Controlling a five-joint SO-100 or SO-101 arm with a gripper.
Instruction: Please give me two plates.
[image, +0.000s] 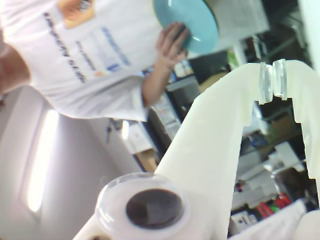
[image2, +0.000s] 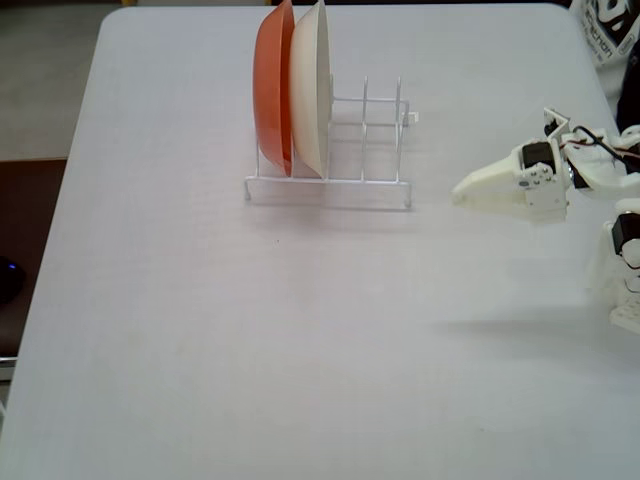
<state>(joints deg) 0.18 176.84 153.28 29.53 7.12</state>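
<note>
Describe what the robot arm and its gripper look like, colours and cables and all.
The arm is built of white plastic segments, with dark servo blocks showing at the joints and thin red and black cables looping over its top in the fixed view. The gripper has broad, creamy-white plastic fingers tipped with clear round pads. A clear-rimmed dark disc sits at its base in the wrist view.

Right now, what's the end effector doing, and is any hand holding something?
End effector: shut, tips touching, nothing between them.
Person's hand: holding the light blue plate.
</note>
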